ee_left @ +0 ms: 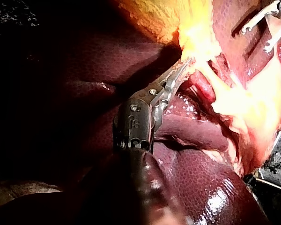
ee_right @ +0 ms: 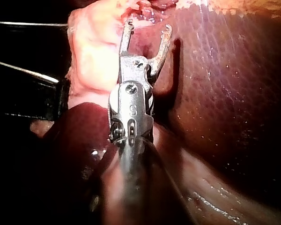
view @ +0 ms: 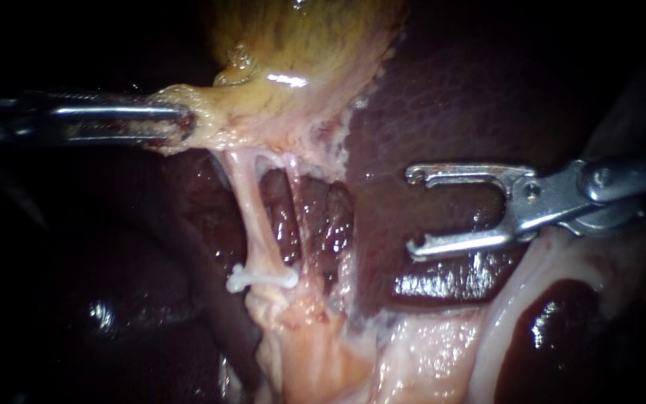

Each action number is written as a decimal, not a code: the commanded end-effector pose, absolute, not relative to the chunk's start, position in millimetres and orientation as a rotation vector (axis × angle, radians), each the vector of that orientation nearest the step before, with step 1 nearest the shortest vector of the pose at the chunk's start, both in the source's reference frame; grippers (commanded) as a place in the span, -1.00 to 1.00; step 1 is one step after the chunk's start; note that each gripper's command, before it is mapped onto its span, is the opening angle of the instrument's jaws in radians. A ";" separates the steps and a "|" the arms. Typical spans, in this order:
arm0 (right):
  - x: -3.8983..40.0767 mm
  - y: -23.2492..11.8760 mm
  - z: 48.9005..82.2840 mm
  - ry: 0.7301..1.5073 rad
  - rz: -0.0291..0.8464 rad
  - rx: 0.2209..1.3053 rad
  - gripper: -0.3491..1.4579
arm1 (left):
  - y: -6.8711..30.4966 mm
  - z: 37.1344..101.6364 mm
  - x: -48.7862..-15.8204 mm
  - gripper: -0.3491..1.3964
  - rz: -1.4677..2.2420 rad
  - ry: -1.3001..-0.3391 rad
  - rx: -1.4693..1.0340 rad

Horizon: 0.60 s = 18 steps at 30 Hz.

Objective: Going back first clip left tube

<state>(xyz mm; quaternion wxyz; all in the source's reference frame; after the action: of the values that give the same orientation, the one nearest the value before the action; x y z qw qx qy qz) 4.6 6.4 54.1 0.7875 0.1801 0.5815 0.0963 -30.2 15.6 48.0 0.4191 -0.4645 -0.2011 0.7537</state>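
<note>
Right instrument's hand (view: 413,213) gapes wide, empty; my left instrument (view: 185,125) clamps gallbladder (view: 293,45). Left tube (view: 252,206) above its clip (view: 262,279) looks soft, tearable: grip elsewhere.

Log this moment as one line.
left instrument: shut on gallbladder edge | right instrument: jaws open, empty, over liver | clip: on left tube

- The gallbladder (view: 300,45) lies top centre, with the liver (view: 450,97) to its right and below.
- The left instrument (view: 185,123) reaches in from the left, its jaws clamped on the gallbladder's lower edge.
- From that edge the left tube (view: 252,217) runs down, the right tube (view: 297,202) just beside it.
- A clip (view: 261,279) sits across the left tube, low down.
- The right instrument (view: 411,212) is over the liver, right of both tubes and apart from them.
</note>
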 end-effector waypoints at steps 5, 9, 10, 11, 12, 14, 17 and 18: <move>4.4 6.3 54.3 1.254 0.204 0.392 -0.06 | 15.5 49.1 -31.9 -1.00 1.891 -0.509 -1.166; 4.4 6.3 54.3 1.254 0.203 0.392 -0.06 | 15.4 50.0 -33.5 -1.00 1.892 -0.518 -1.171; 4.4 6.3 54.3 1.254 0.203 0.392 -0.06 | 15.4 50.2 -33.9 -1.00 1.893 -0.522 -1.173; 4.4 6.3 54.3 1.254 0.204 0.392 -0.06 | 15.3 50.4 -34.2 -1.00 1.894 -0.523 -1.174; 4.4 6.3 54.4 1.254 0.204 0.392 -0.06 | 15.2 50.7 -34.6 -1.00 1.895 -0.527 -1.176; 4.4 6.3 54.4 1.254 0.204 0.392 -0.06 | 15.2 51.1 -35.2 -1.00 1.896 -0.530 -1.179; 4.3 6.4 54.4 1.254 0.204 0.392 -0.06 | 15.1 51.6 -35.6 -1.00 1.898 -0.530 -1.181; 4.3 6.4 54.4 1.254 0.204 0.391 -0.06 | 15.1 51.7 -35.5 -1.00 1.898 -0.531 -1.181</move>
<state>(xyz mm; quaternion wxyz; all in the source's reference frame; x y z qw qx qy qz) 4.3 6.4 54.4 0.7870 0.1817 0.5819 0.0944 -35.6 15.1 51.7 0.4098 -0.4690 -0.2106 0.7535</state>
